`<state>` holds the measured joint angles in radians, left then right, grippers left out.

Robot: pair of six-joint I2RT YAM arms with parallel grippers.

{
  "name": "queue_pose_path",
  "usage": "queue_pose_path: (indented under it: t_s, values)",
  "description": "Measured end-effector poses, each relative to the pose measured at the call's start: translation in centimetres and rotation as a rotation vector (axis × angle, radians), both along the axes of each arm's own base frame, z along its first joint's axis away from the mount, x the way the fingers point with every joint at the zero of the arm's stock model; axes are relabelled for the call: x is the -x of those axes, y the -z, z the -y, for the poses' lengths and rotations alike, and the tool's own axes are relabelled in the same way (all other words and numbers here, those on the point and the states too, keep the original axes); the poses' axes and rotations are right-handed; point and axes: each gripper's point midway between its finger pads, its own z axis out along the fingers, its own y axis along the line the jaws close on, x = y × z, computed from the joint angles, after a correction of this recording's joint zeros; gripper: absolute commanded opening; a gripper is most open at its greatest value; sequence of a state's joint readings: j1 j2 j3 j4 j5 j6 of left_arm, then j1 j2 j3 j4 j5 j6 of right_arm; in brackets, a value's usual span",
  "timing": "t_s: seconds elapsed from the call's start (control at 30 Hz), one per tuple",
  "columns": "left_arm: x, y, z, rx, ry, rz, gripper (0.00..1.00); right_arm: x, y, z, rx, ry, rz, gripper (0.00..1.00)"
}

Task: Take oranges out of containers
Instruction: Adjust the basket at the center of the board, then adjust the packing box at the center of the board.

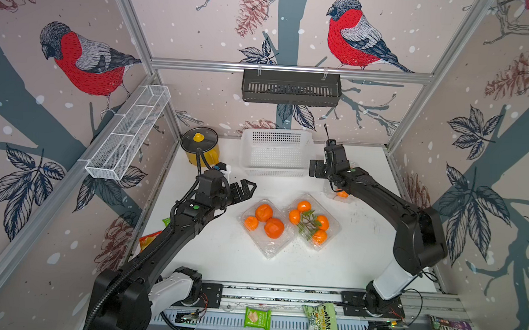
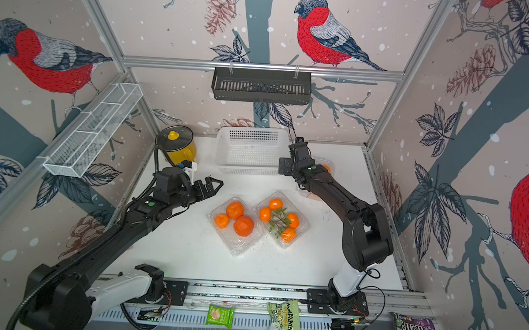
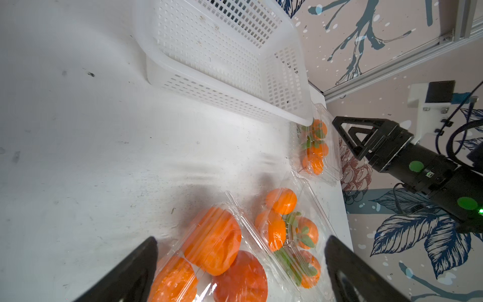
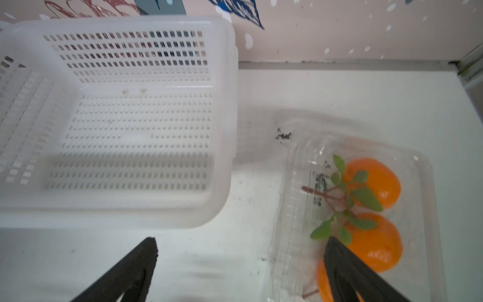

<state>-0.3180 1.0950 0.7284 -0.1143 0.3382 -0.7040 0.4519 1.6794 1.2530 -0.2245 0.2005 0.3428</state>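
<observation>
Left pincer (image 3: 241, 240): spread wide, empty; aimed at clamshell of three plain oranges (image 1: 267, 226), in front of white perforated basket (image 1: 275, 153).
Right pincer (image 4: 241, 241): spread wide, empty; one finger over third clamshell (image 4: 366, 209), just beside basket's end wall.
Leafy-orange clamshell (image 1: 311, 221): in front of basket, just beside plain one; both lidded, set diagonally to basket's front wall.
Third clamshell, long axis: parallel to basket's end wall.
Risk: thin plastic likely to slide or crumple under a one-sided push; stems apt to snag; freed fruit apt to roll off desk (image 1: 218, 258).
</observation>
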Motion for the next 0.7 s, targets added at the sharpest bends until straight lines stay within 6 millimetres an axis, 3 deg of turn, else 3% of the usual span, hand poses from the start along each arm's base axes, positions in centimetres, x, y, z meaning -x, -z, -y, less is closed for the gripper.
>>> queue_pose_path:
  t_s: [0.13, 0.23, 0.43, 0.57, 0.7]
  values:
    - [0.3, 0.7, 1.6, -0.005, 0.042, -0.023, 0.98, 2.5, 1.9, -1.7, -0.064, -0.045, -0.051, 1.00]
    - [0.5, 0.7, 2.4, -0.006, 0.065, -0.027, 0.98, 2.6, 2.9, -3.7, -0.097, -0.083, -0.073, 1.00]
    - [0.8, -0.1, 2.2, -0.014, 0.052, -0.004, 0.98, 3.5, 4.9, -2.9, -0.065, -0.066, -0.116, 1.00]
    - [1.2, 0.2, 2.1, -0.016, 0.053, -0.008, 0.98, 5.2, 2.8, -3.0, -0.049, -0.087, -0.071, 1.00]
    - [1.9, 1.3, 1.8, -0.026, 0.050, -0.051, 0.98, 8.1, 1.3, -6.3, 0.027, -0.185, -0.015, 1.00]
